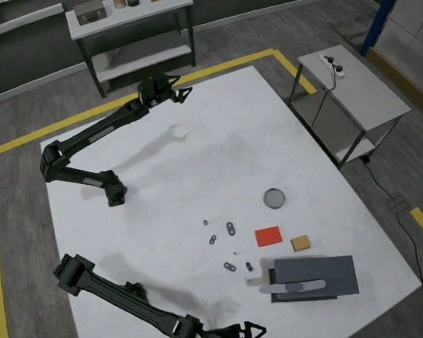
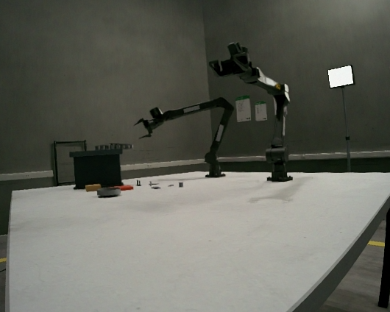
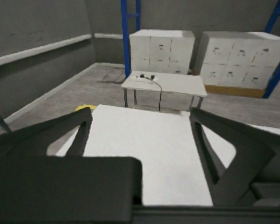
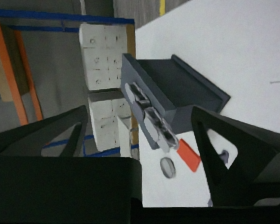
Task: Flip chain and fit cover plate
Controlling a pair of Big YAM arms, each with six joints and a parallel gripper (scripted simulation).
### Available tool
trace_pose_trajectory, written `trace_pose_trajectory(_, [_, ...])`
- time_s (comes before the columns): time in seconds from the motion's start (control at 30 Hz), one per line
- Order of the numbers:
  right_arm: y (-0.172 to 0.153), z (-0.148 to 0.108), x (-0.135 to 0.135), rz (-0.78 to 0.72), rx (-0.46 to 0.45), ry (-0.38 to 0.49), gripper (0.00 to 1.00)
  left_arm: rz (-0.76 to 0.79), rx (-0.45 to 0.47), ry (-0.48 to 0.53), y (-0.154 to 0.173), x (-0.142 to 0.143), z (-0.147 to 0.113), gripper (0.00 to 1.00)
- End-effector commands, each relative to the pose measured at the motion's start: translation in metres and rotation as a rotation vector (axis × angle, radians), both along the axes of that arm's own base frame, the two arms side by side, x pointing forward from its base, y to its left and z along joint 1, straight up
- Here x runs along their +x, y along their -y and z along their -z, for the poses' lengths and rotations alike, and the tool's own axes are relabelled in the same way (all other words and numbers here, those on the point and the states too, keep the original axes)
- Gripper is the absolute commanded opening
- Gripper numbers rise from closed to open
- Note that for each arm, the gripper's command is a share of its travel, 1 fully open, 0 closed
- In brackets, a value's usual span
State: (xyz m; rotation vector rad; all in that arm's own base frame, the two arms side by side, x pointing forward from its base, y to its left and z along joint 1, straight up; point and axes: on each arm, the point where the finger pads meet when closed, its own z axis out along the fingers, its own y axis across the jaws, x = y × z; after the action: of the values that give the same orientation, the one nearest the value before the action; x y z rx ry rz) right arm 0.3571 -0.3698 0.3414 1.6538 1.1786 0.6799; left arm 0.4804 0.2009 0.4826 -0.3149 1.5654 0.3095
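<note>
The grey chain (image 1: 269, 288) (image 2: 114, 146) (image 4: 153, 120) lies along the top of the dark block (image 1: 318, 266) (image 2: 97, 171), one end jutting past its edge. Which way the connecting link's pins point is too small to tell. Loose link-shaped plates (image 1: 231, 229) (image 1: 212, 239) (image 1: 229, 266) lie on the table; which is the cover plate I cannot tell. My left gripper (image 2: 214, 68) (image 3: 140, 112) is open and empty, high and far from the block. My right gripper (image 2: 137, 131) (image 4: 139, 111) is open and empty, raised beside the block, partly cut off in the top view.
A small dark part (image 1: 249, 266) (image 2: 138, 182) with two upright pins stands near the block. A small nut-like part (image 1: 205, 222) (image 2: 181, 185) lies farther off. A red pad (image 1: 268, 236) (image 4: 189, 155), a tan block (image 1: 301, 243) and a round grey dish (image 1: 274, 198) (image 4: 167, 167) are beside the block.
</note>
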Motion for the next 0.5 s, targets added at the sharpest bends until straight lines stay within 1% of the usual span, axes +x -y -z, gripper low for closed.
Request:
trace_pose_trajectory(0.0, [-0.01, -0.041, 0.034, -0.1, -0.195, -0.003, 1.0, -0.048, 0.045, 0.1, -0.022, -0.015, -0.06, 1.0])
trace_pose_trajectory(0.07, [-0.027, -0.063, 0.04, -0.13, -0.279, 0.006, 1.0, -0.072, 0.048, 0.102, -0.033, -0.021, -0.061, 1.0])
trace_pose_trajectory(0.13, [-0.039, -0.07, 0.051, -0.162, -0.34, 0.0, 1.0, -0.096, 0.047, 0.098, -0.044, -0.026, -0.06, 1.0])
trace_pose_trajectory(0.17, [-0.043, -0.068, 0.058, -0.179, -0.362, -0.009, 1.0, -0.108, 0.047, 0.097, -0.05, -0.029, -0.06, 1.0])
trace_pose_trajectory(0.23, [-0.043, -0.068, 0.058, -0.179, -0.362, -0.009, 1.0, -0.108, 0.047, 0.097, -0.05, -0.029, -0.06, 1.0])
trace_pose_trajectory(0.27, [-0.043, -0.057, 0.064, -0.193, -0.364, -0.036, 1.0, -0.117, 0.043, 0.088, -0.054, -0.03, -0.056, 1.0])
trace_pose_trajectory(0.3, [-0.049, -0.059, 0.072, -0.211, -0.394, -0.033, 1.0, -0.129, 0.051, 0.103, -0.058, -0.036, -0.063, 1.0])
trace_pose_trajectory(0.37, [-0.062, -0.064, 0.082, -0.241, -0.451, -0.039, 1.0, -0.153, 0.052, 0.102, -0.069, -0.042, -0.063, 1.0])
trace_pose_trajectory(0.4, [-0.076, -0.084, 0.081, -0.254, -0.507, -0.019, 1.0, -0.168, 0.053, 0.105, -0.076, -0.046, -0.064, 1.0])
trace_pose_trajectory(0.47, [-0.089, -0.091, 0.09, -0.282, -0.565, -0.022, 1.0, -0.192, 0.051, 0.098, -0.086, -0.052, -0.061, 1.0])
